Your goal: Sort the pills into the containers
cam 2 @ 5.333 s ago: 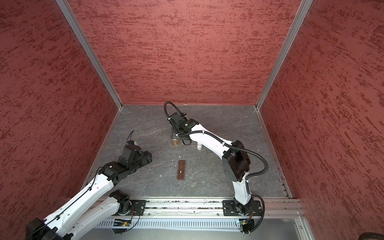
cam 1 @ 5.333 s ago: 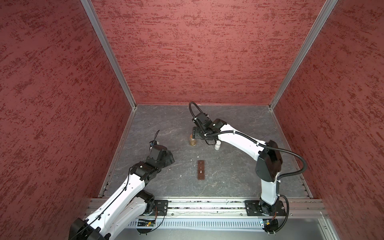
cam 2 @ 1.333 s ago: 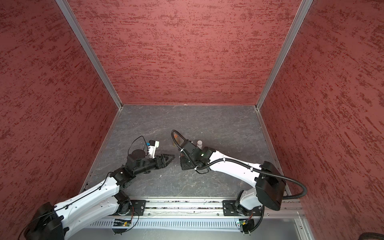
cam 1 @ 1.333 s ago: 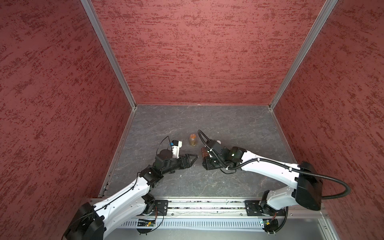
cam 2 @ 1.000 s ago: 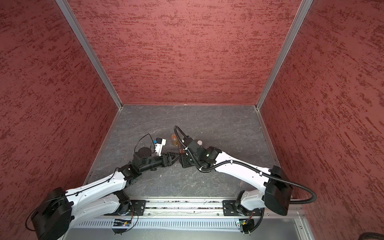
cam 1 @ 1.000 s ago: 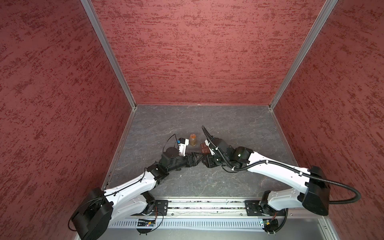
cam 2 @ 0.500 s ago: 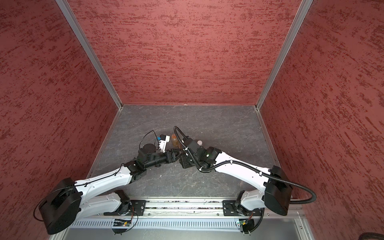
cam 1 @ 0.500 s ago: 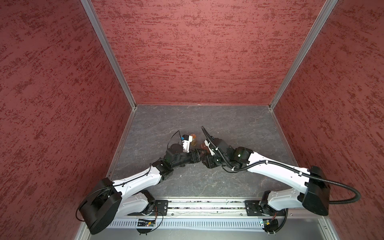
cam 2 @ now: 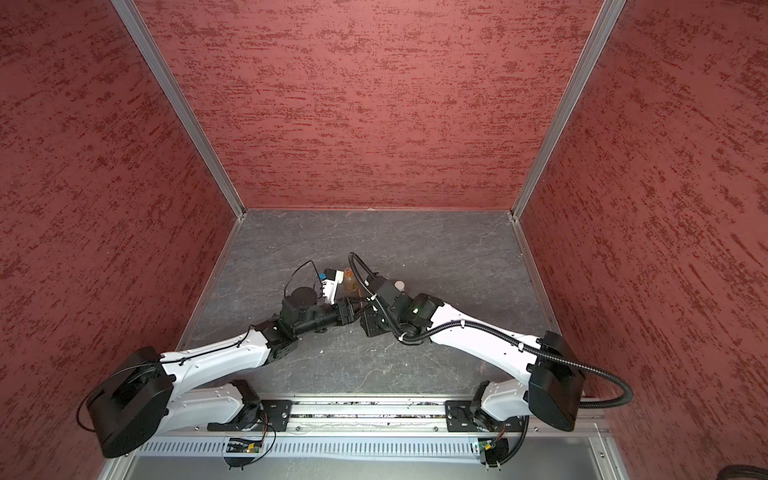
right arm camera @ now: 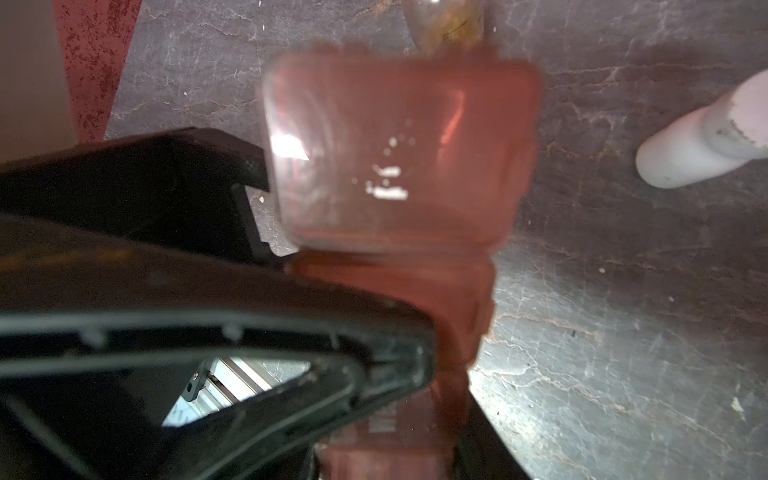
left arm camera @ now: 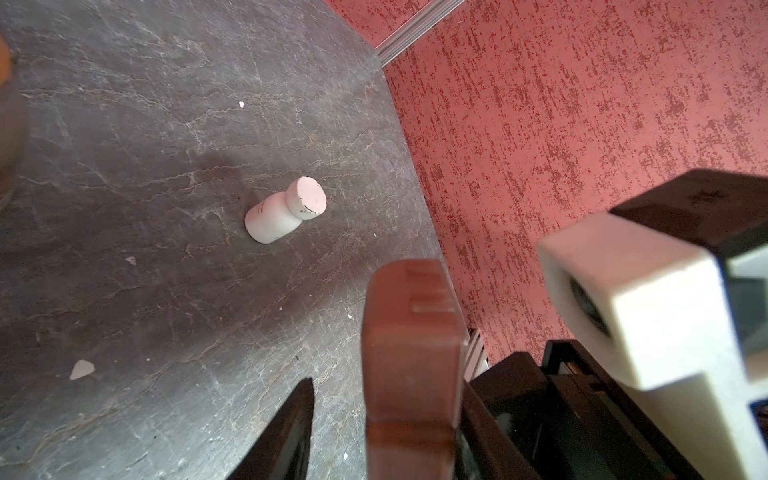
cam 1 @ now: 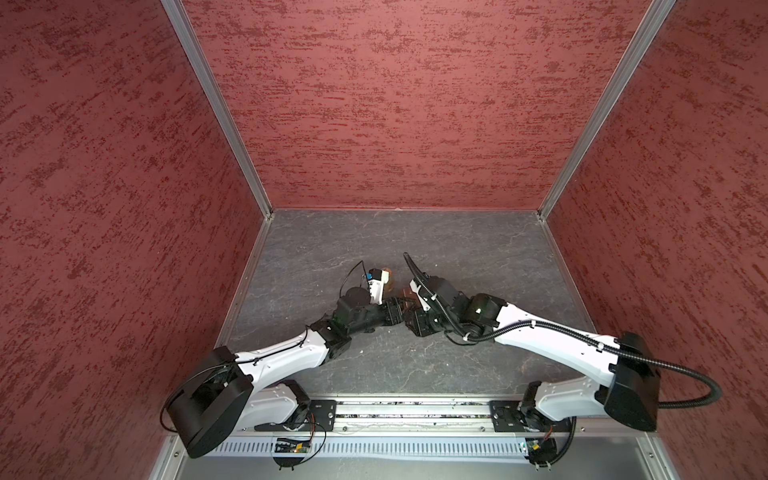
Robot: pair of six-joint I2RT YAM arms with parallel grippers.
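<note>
The containers are the cells of a long brown pill box (left arm camera: 411, 374), which is held off the floor. My right gripper (right arm camera: 395, 436) is shut on one end of it. The box (right arm camera: 399, 166) runs out from its jaws, and the translucent lid is blurred. My left gripper (left arm camera: 386, 386) stands open around the box. One finger (left arm camera: 291, 432) is still apart from it and the other lies against its far side. In both top views the two grippers (cam 1: 397, 313) (cam 2: 353, 313) meet mid-table at the box (cam 1: 405, 297). A tiny whitish pill bit (left arm camera: 82, 369) lies on the floor.
A white capped bottle (left arm camera: 286, 216) (right arm camera: 698, 153) (cam 2: 400, 286) stands behind the right wrist. An amber bottle (cam 2: 350, 280) (cam 1: 388, 283) (right arm camera: 444, 20) stands just beyond the grippers. Red walls (cam 1: 395, 124) enclose the grey floor (cam 1: 478, 249) on three sides.
The left arm has reached right up to the box and its jaws have narrowed around it. The right gripper has held the box almost still over the last second.
</note>
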